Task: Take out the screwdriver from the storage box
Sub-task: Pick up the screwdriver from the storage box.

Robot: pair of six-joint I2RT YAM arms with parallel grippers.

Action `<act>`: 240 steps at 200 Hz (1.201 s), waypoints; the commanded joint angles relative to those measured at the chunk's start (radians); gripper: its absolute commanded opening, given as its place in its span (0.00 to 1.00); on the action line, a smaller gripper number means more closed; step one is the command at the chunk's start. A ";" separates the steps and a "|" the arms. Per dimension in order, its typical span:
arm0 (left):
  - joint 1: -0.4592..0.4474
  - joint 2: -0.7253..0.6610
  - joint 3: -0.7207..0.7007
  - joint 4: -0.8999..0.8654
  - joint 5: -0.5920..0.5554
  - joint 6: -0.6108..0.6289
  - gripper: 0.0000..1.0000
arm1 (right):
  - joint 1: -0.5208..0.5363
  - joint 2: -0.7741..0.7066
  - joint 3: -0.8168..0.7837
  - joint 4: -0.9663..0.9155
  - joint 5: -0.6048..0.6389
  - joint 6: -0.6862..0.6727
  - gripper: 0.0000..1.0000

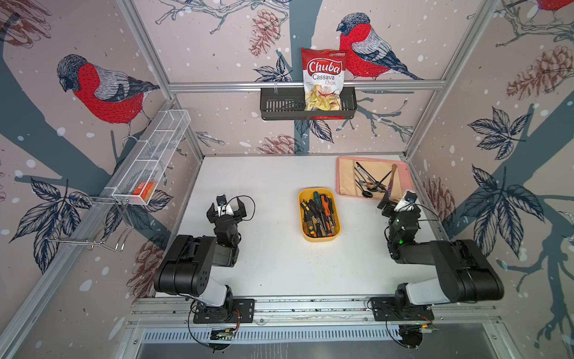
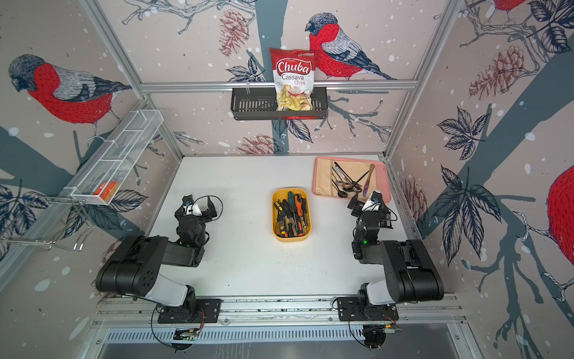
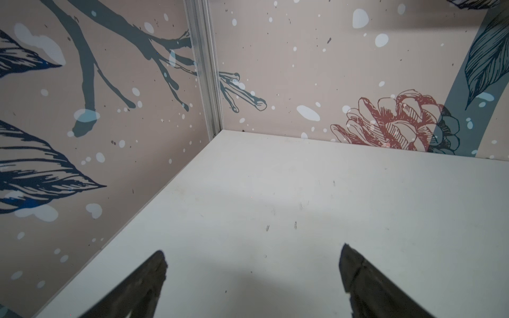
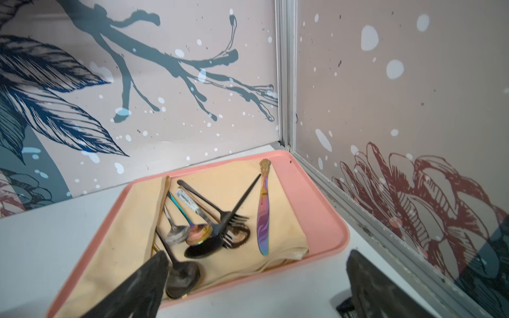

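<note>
The storage box [image 1: 320, 238] is a shallow yellow tub at mid-table, seen in both top views [image 2: 292, 238]. Several screwdrivers lie piled in it, among them an orange-handled screwdriver [image 1: 325, 203] and a green-handled one [image 1: 316, 198]. My left gripper [image 1: 226, 207] stands open to the left of the box, well apart from it. In the left wrist view it [image 3: 252, 252] faces bare table and the wall corner. My right gripper [image 1: 399, 203] is open to the right of the box, at the near edge of the pink tray [image 1: 340, 174]. Nothing sits between either pair of fingers.
The pink tray [image 4: 325, 220] in the far right corner holds a cloth with cutlery [image 4: 209, 220]. A black slotted basket [image 1: 279, 105] with a chips bag [image 1: 323, 77] hangs on the back wall. A white wire shelf [image 1: 155, 155] lines the left wall.
</note>
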 commanded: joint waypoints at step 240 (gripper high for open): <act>-0.216 -0.195 0.516 -1.375 0.856 -0.598 0.55 | 0.417 0.273 1.017 -1.710 -0.494 0.416 0.33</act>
